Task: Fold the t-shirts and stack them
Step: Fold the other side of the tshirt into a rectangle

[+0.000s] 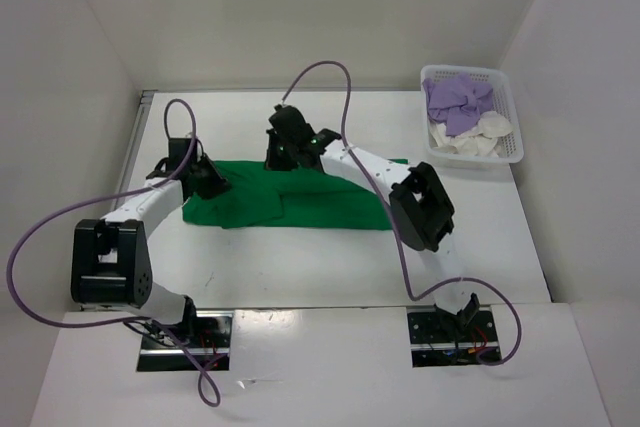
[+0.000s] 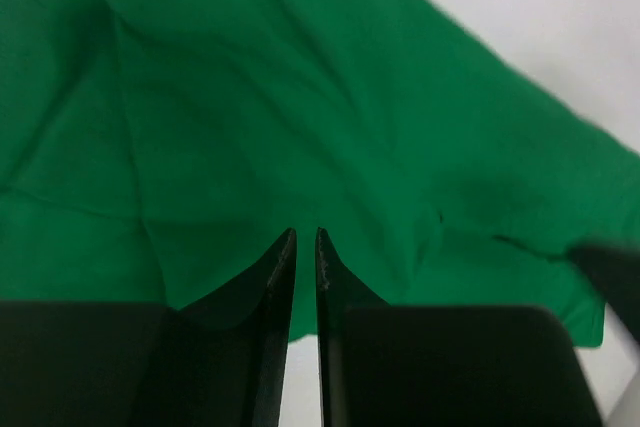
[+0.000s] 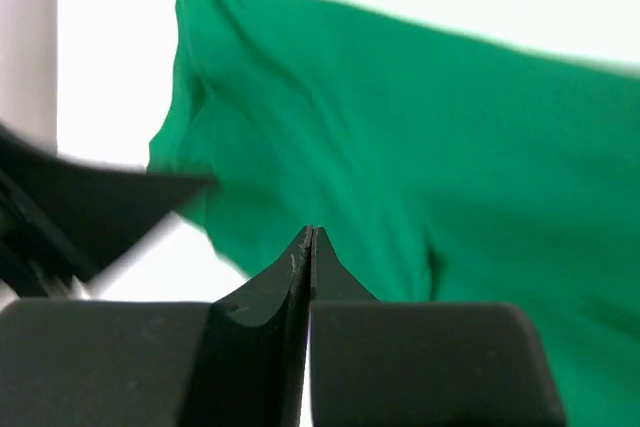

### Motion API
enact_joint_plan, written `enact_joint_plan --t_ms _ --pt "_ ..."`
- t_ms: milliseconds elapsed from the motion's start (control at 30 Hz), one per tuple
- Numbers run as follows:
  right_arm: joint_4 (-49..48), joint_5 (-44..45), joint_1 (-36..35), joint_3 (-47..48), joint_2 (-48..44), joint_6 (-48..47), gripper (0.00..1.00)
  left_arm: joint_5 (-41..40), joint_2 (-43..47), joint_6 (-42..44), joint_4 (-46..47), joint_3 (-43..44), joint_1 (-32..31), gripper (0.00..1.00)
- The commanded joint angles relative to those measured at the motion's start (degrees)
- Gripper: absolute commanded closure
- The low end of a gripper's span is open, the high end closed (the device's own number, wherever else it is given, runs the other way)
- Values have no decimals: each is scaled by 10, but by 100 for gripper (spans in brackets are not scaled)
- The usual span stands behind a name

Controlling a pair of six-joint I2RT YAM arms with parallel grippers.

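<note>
The bright green t-shirt (image 1: 320,202) lies folded into a long strip across the middle of the table. It fills the left wrist view (image 2: 300,97) and the right wrist view (image 3: 400,147). My left gripper (image 1: 215,185) hovers over the shirt's left end. Its jaws (image 2: 306,232) are all but shut, with a thin slit and nothing seen between them. My right gripper (image 1: 280,159) is over the shirt's far edge, shut and empty (image 3: 312,230). The lavender-purple t-shirt (image 1: 455,97) and the cream-white t-shirt (image 1: 480,135) lie crumpled in the basket.
The white lattice basket (image 1: 475,157) stands at the back right of the table. White walls close in the table on the left, back and right. Purple cables loop above both arms. A dark part of the left arm (image 3: 80,207) shows in the right wrist view.
</note>
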State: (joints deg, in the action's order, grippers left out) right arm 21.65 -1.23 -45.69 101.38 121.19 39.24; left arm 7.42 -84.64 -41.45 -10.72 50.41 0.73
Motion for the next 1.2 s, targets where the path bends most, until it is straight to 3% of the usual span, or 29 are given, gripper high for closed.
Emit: enact_joint_plan --t_ms 0,200,267,400,600,767,1033,1167 --pt "30 -26 26 111 73 -64 100 44 1 -28 29 -11 -20 81" --pt "116 -23 26 332 218 -141 93 55 -32 -26 17 -29 -38 76" --pt "139 -28 26 384 248 -155 83 38 -39 -26 -9 -36 -38 75" --pt "214 -33 32 595 366 -187 66 33 -44 -27 -33 -48 -38 73" --pt "178 -72 56 582 374 -198 42 48 -60 -34 -40 -69 -18 71" --pt "165 -116 69 577 399 -198 40 43 -58 -39 -56 -69 -12 70" --pt "133 -214 75 577 444 -182 35 37 18 -34 -83 -30 -12 68" --pt "115 -280 75 565 456 -161 38 43 49 -23 -89 -8 -12 67"
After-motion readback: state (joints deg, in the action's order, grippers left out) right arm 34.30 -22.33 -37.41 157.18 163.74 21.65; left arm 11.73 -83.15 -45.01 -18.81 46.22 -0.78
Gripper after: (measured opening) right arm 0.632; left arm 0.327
